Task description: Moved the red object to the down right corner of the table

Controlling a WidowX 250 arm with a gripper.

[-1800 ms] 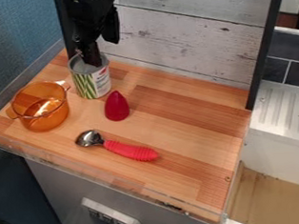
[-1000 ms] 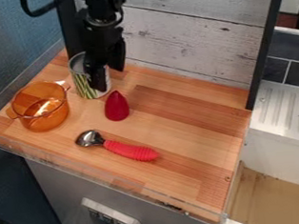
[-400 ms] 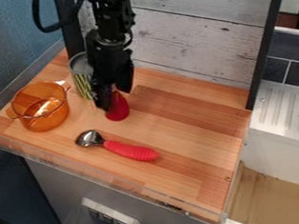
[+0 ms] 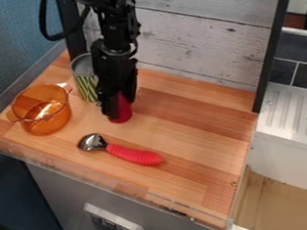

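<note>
Two things are partly hidden from you by your gripper point(image 4: 118, 108): the red object point(image 4: 122, 116) and the can point(image 4: 85, 86). The red object stands on the table point(image 4: 183, 127), well apart from its lower right corner; you see its lower part, while the top is covered. Your gripper is down at this object, but I cannot tell if it is released or grasping. The can loses its right side from your sight. Your arm point(image 4: 115, 41) is cut off by the top edge.
</note>
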